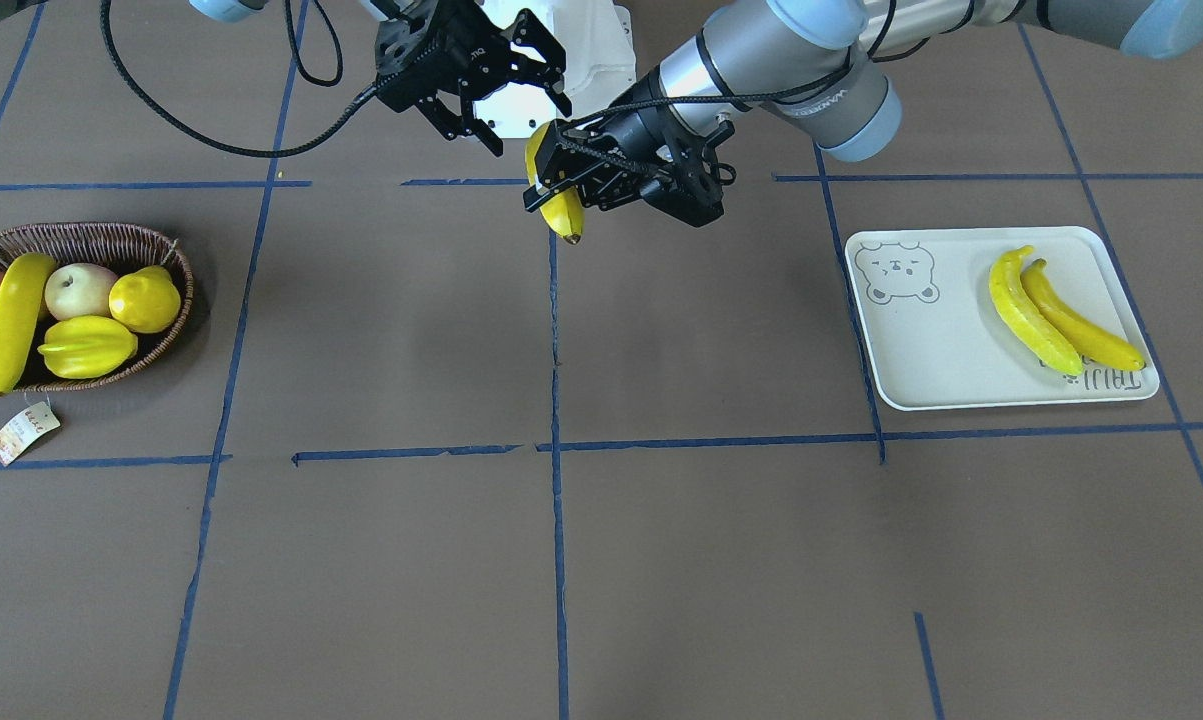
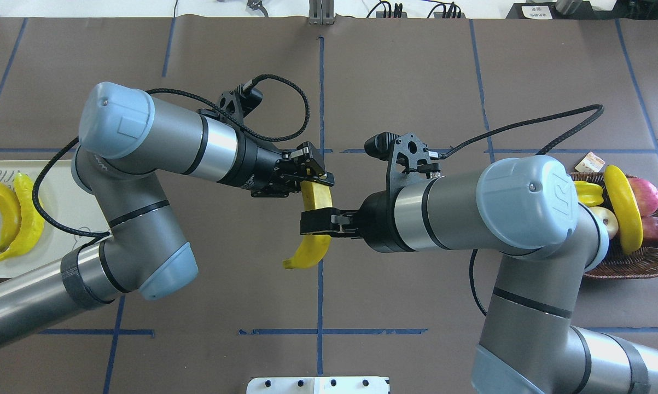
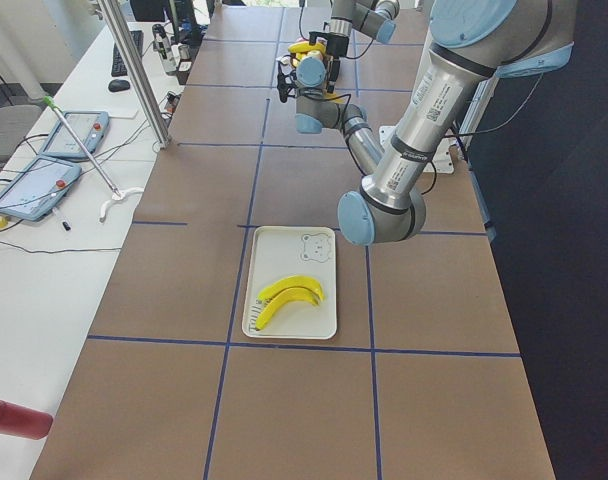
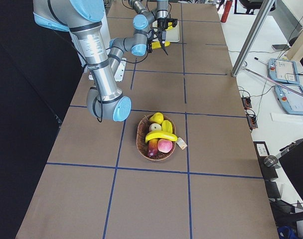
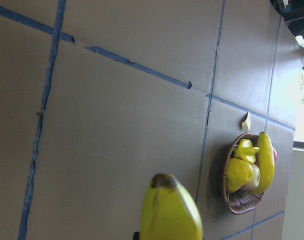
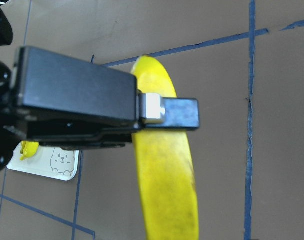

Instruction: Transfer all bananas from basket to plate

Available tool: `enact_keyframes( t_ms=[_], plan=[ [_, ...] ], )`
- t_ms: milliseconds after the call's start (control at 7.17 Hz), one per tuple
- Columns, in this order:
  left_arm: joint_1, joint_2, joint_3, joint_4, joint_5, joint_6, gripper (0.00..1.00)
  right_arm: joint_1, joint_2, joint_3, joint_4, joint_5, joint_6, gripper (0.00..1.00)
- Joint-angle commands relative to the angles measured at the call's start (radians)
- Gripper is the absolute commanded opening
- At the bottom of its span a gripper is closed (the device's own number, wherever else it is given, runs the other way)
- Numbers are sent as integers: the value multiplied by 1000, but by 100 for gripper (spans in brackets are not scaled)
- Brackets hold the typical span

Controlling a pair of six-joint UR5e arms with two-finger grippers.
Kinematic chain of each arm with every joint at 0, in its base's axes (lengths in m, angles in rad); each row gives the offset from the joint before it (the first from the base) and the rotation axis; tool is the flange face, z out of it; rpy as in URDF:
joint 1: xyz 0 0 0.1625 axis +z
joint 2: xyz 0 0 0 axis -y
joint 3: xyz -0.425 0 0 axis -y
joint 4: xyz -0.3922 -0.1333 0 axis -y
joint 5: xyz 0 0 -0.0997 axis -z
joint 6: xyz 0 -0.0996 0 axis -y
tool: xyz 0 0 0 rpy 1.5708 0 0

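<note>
Banana [image 2: 313,249], long, curved, yellow, sits clamped in left gripper [image 2: 315,178]; right gripper [image 2: 316,223] gapes beside it; flat cream-white rectangular plate [image 1: 921,360] lies on the holding gripper's side.

- Two bananas [image 1: 1029,312]: bright yellow, curved, lying side by side and touching on the plate.
- Plate [image 1: 921,360]: cream-white rectangular tray with a bear print, flat at table left.
- Held banana [image 2: 313,249]: in mid-air over table centre, clamped by the left gripper [image 2: 313,176].
- Basket [image 1: 176,262]: dark wicker oval at table right.
- Basket banana [image 1: 11,320]: lies across the other fruit.
</note>
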Motion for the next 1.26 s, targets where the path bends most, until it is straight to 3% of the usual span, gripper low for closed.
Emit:
enact_keyframes(
  t_ms=[0, 139, 418, 558, 837, 1116],
  plan=[
    [-63, 58, -3, 107, -1, -1, 0, 12, -68, 65, -6, 6, 0, 100],
    [-108, 74, -3, 247, -13, 26, 0, 23, -119, 100, -14, 6, 0, 100],
    [-175, 173, -90, 575, -1, 359, 0, 93, -146, 189, -221, 43, -13, 100],
    [-195, 264, -112, 642, 16, 486, 0, 145, -146, 200, -280, 75, -20, 100],
    [-200, 419, -107, 640, 52, 539, 0, 203, -152, 197, -381, 87, -110, 100],
    [-229, 499, -104, 638, 82, 600, 0, 243, -190, 194, -435, 87, -202, 100]
  ],
)
